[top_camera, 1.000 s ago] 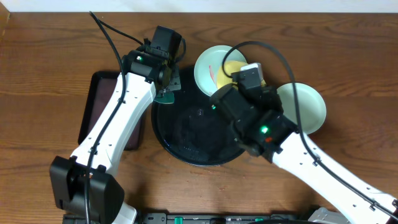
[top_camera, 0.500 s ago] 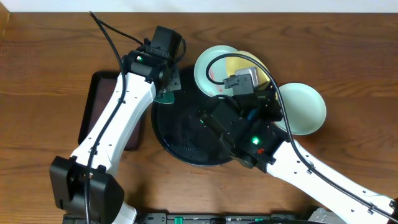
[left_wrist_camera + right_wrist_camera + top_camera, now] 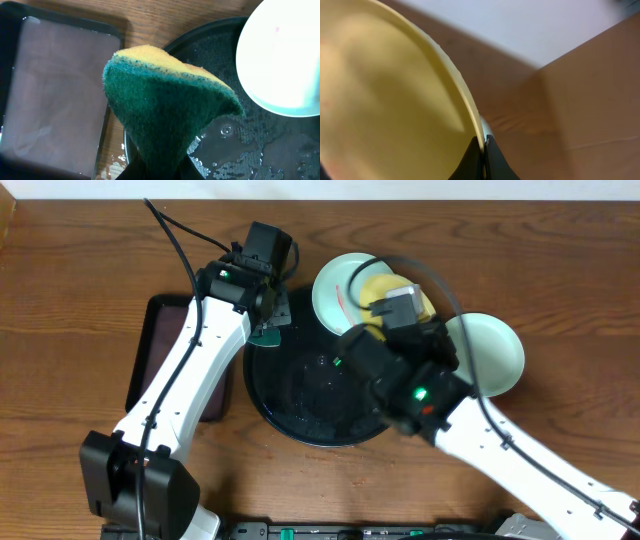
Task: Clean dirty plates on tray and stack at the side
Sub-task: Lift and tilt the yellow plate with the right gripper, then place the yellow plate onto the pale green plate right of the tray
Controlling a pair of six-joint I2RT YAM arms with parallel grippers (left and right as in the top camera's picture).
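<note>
R gripper (image 3: pixel 483 144) pinches yellow plate (image 3: pixel 385 100) rim; plate partly covered in overhead view.

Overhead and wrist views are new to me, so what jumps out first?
The yellow plate, pinched at its rim by the right gripper, at the black tray's far edge. Then the green-and-yellow sponge held in the left gripper over the tray's wet left rim, near a turquoise plate with a red smear.

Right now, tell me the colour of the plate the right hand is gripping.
The plate is pale yellow, clearest in the right wrist view.
</note>
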